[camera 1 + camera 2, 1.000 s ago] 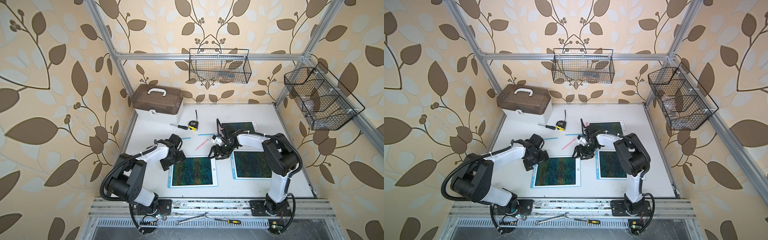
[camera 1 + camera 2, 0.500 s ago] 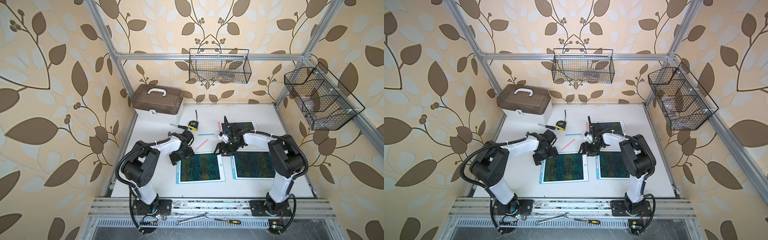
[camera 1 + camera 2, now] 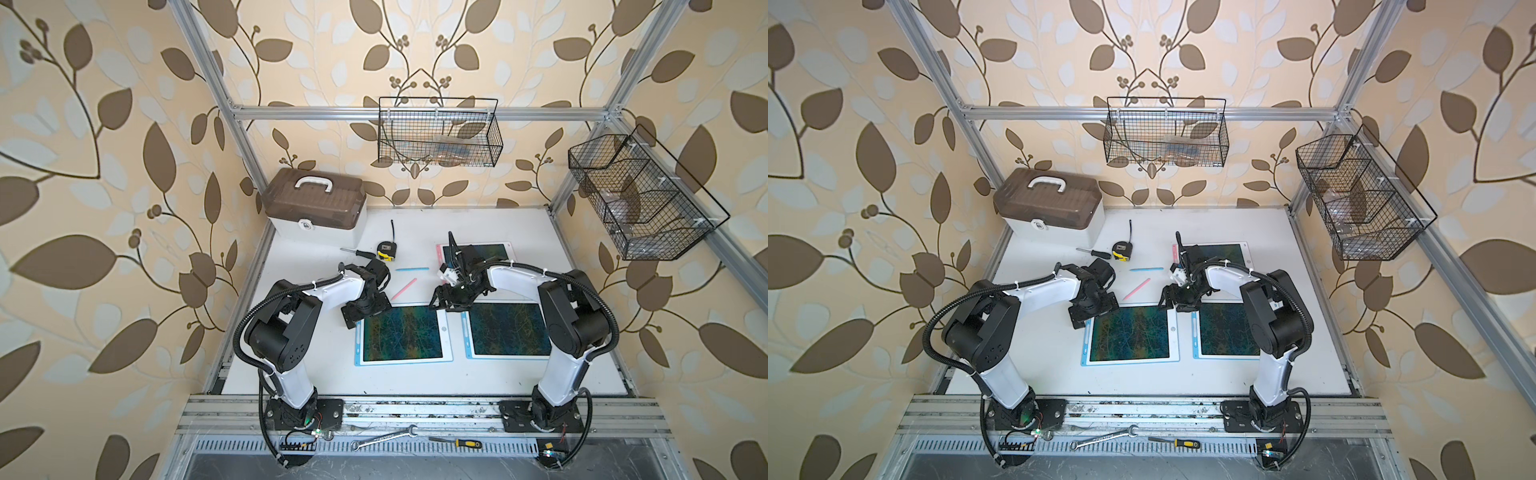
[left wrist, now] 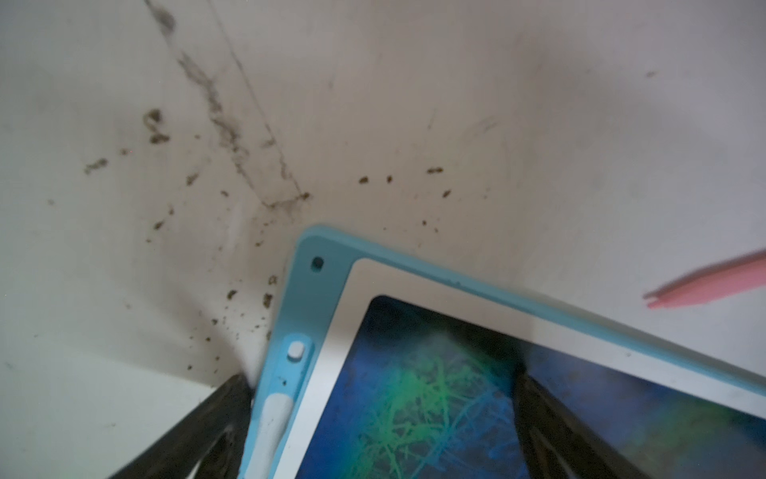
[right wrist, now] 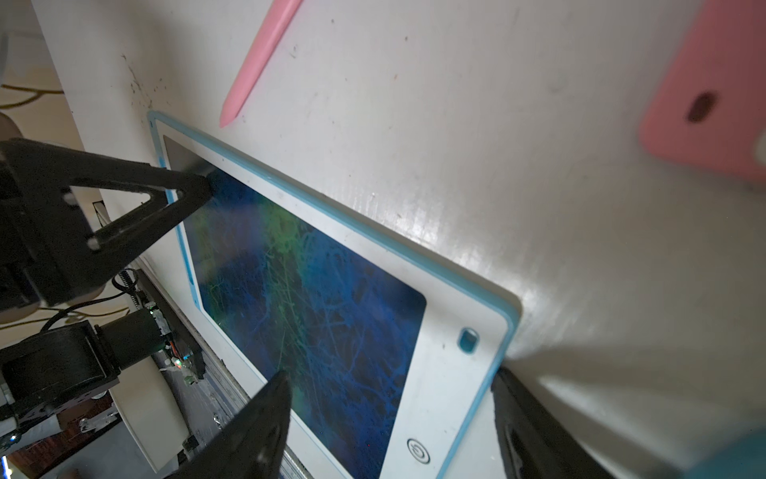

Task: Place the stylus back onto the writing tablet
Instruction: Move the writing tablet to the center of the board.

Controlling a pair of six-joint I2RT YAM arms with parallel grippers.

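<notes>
A pink stylus (image 3: pixel 404 288) and a blue stylus (image 3: pixel 411 269) lie loose on the white table, behind the left blue-framed writing tablet (image 3: pixel 401 332). My left gripper (image 3: pixel 365 309) stands open over that tablet's far left corner (image 4: pixel 319 265). One finger (image 4: pixel 207 423) is outside the frame and the other is over the screen. My right gripper (image 3: pixel 446 301) is open astride the same tablet's far right corner (image 5: pixel 468 340). Nothing is held. The pink stylus (image 5: pixel 257 62) also shows in the right wrist view, with its tip near the tablet's far edge.
A second blue-framed tablet (image 3: pixel 505 330) lies to the right and a pink-framed one (image 3: pixel 494 251) behind it. A brown toolbox (image 3: pixel 316 203), a tape measure (image 3: pixel 385 250) and a screwdriver (image 3: pixel 357 251) sit at the back left. Wire baskets (image 3: pixel 440 133) hang on the walls.
The left tablet has slid to the right, closer to the right tablet. Both grippers moved right with it and stay open at its far corners.
</notes>
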